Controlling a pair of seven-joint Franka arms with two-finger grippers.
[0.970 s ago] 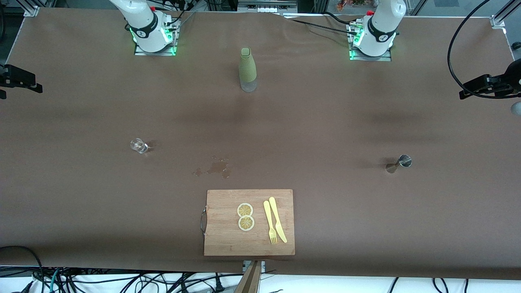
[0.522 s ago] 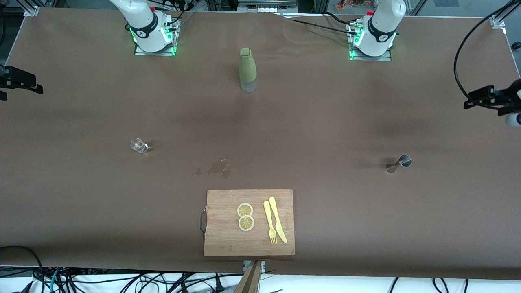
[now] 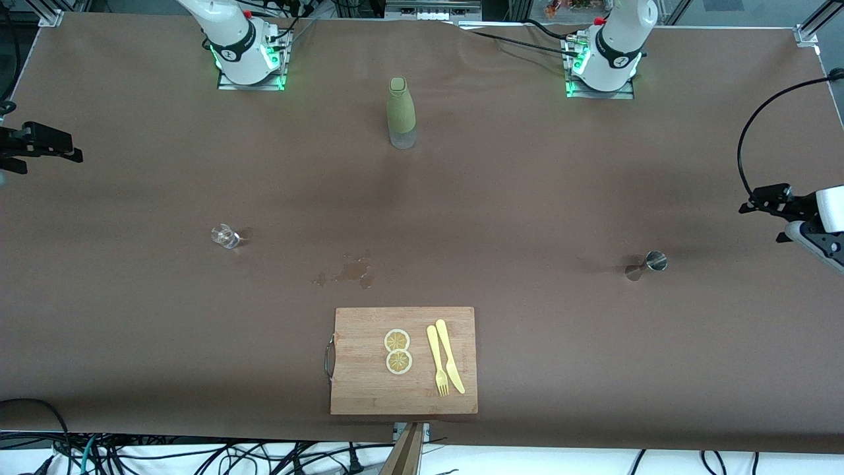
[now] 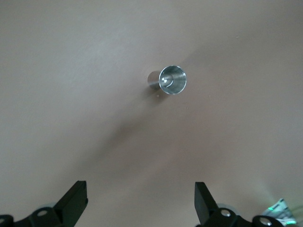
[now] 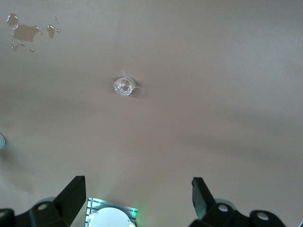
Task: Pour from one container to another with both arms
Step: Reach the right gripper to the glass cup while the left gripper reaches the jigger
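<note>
Steel catches the light on the tiny silvery hourglass jigger (image 3: 648,263), which stands upright on the brown table (image 3: 527,198) toward the left arm's end, its open cone seen from above in the left wrist view (image 4: 171,79). The left gripper (image 4: 139,205) hangs high over the table with the jigger below and ahead of its fingertips, touching nothing; its two black fingers (image 4: 75,201) are spread wide apart with only bare table between them. In the front view that gripper (image 3: 768,200) shows at the table's edge on the left arm's end.

Toward the right arm's end stands the tiny clear glass cup (image 3: 225,236) with a thick base, well apart from the jigger. The right gripper (image 5: 137,203) is high over the table, the cup (image 5: 124,86) below and ahead of it, untouched; its fingers (image 5: 71,198) are likewise spread apart and empty. In the front view it (image 3: 62,150) sits at the table's edge.

A wet spill (image 3: 346,272) marks the table between cup and jigger. Nearer the front camera lies a wooden cutting board (image 3: 359,389) bearing two lemon slices (image 3: 397,351), a yellow plastic fork (image 3: 437,361) and knife (image 3: 450,356). A tall olive-green bottle (image 3: 401,113) stands between the two arm bases.
</note>
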